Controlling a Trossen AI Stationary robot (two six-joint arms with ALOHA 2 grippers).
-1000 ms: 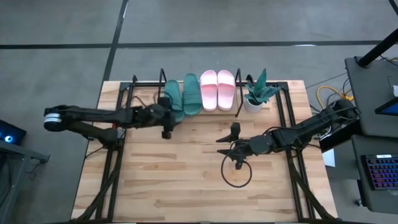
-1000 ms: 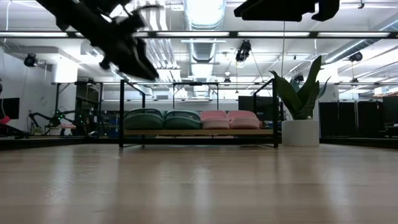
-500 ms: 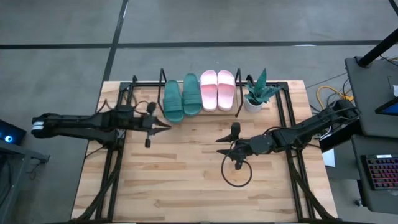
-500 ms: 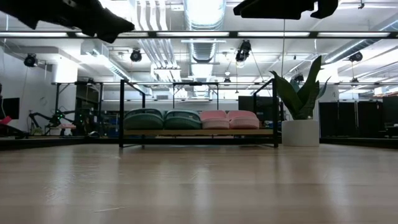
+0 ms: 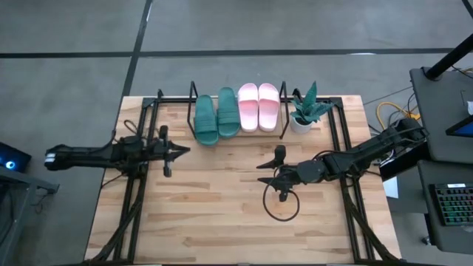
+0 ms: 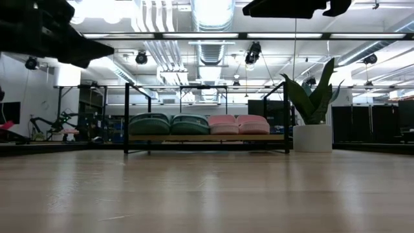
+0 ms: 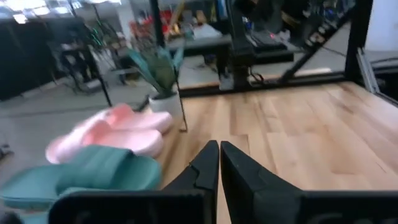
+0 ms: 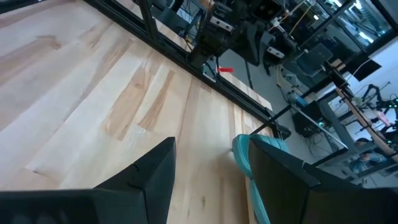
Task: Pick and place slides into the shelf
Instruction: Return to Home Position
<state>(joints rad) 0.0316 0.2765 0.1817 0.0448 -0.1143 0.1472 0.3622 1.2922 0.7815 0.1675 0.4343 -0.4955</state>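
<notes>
Slides [image 5: 228, 112] sit in the shelf [image 5: 194, 91] at the bench's [image 5: 222, 222] far edge, green pair [image 5: 207, 120] left of pink pair [image 5: 259, 107], a potted plant [image 5: 304, 111] just beside. The left tool [image 7: 219, 147] hovers over the bench's left side, fingers nearly touching, empty. The right tool [image 8: 208, 144] hangs mid-bench, half open, empty.

No readable text, label, brand, number or sign is showing in any view: nothing legible on the slides [image 5: 228, 112], the shelf [image 6: 126, 116], the plant pot [image 5: 300, 124], the desk [image 5: 222, 207] or in the room behind.
</notes>
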